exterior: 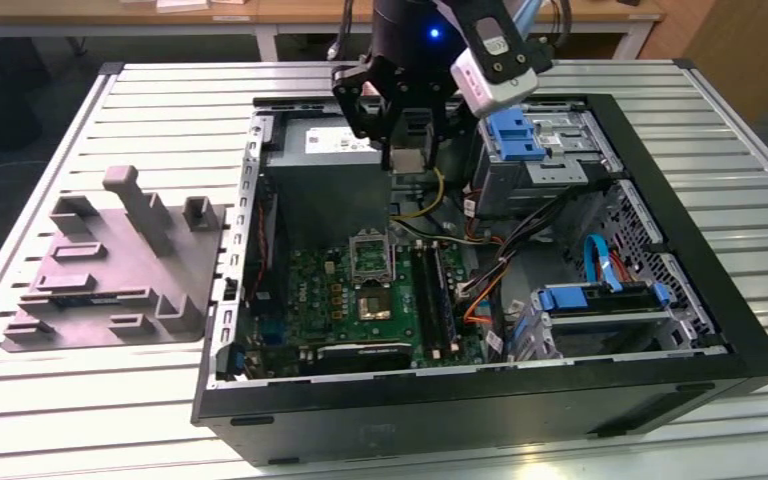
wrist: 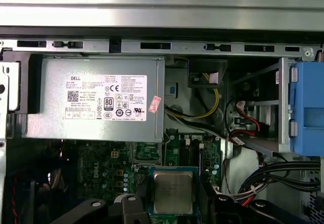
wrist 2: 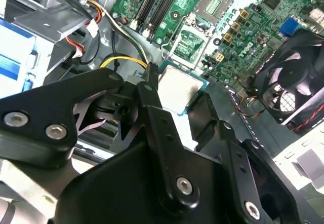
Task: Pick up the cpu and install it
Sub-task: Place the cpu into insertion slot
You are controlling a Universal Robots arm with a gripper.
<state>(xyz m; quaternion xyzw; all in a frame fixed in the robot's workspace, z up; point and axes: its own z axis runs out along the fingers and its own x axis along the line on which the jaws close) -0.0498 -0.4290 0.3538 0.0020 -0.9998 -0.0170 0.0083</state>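
**Chip held in the air above the open case**

The end effector [exterior: 408, 152] is closed on the cpu [exterior: 410, 158], pinching it by two opposite edges. Both wrist views show the cpu [wrist 2: 178, 88] [wrist: 173, 191] lying flat between the black fingers [wrist 2: 150, 89] with its pale metal top upward. That probably keeps the contact face turned down towards the board.

The computer case [exterior: 718, 330] lies on its side on the slatted worktop [exterior: 91, 410] with the side panel off, so the motherboard [exterior: 337, 300] faces up and can be reached from above. The cpu hangs clear over the far part of the case, near the power supply [wrist: 96, 100]. The socket [exterior: 373, 303] sits nearer on the board with its frame raised, and the chip touches nothing there. A grey block [exterior: 104, 270] rests on the worktop at the exterior view's left, well apart.
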